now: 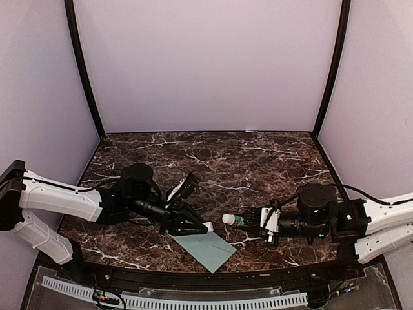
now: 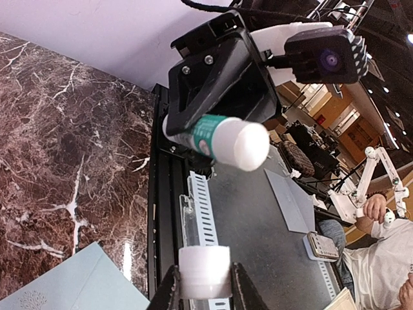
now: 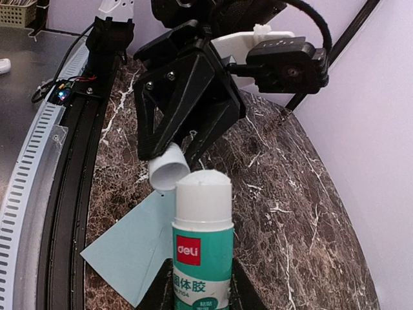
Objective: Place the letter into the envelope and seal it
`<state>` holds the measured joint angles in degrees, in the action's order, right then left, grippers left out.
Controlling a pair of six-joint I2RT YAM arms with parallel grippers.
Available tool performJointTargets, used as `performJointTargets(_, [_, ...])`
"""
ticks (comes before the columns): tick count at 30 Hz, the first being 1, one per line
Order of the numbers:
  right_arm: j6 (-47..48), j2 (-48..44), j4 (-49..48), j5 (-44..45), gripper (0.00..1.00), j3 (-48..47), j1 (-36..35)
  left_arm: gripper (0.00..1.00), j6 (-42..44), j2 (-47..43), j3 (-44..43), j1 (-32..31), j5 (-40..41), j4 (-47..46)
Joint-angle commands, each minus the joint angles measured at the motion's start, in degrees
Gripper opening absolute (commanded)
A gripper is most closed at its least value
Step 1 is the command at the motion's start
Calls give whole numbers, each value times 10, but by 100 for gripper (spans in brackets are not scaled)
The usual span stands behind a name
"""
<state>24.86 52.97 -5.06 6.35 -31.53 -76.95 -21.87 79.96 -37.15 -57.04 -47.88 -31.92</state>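
Observation:
The pale teal envelope [image 1: 206, 248] [image 3: 132, 248] [image 2: 77, 284] lies flat on the marble table near its front edge. No letter shows in any view. My left gripper [image 1: 201, 227] [image 2: 204, 287] is shut on a white glue cap [image 2: 204, 272] [image 3: 169, 169] and hovers over the envelope's far corner. My right gripper [image 1: 253, 221] [image 3: 197, 294] is shut on a green-and-white glue stick [image 3: 202, 245] [image 1: 231, 219] [image 2: 226, 137]. The stick is uncapped and its white tip points at the cap, a short gap away.
A black rail and a slotted white cable duct [image 1: 174, 300] [image 2: 206, 213] run along the table's front edge. Purple walls with black corner posts [image 1: 84, 71] close in the back and sides. Dark marble table [image 1: 245, 161] stretches behind the grippers.

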Motion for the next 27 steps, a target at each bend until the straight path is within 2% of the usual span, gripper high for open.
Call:
performJointTargets(1, [15, 20, 5, 19, 0, -29, -11, 8, -27, -25, -3, -5, -31, -40])
performJointTargets(27, [9, 86, 6, 16, 0, -65, -29, 11, -39, -14, -5, -7, -43, -51])
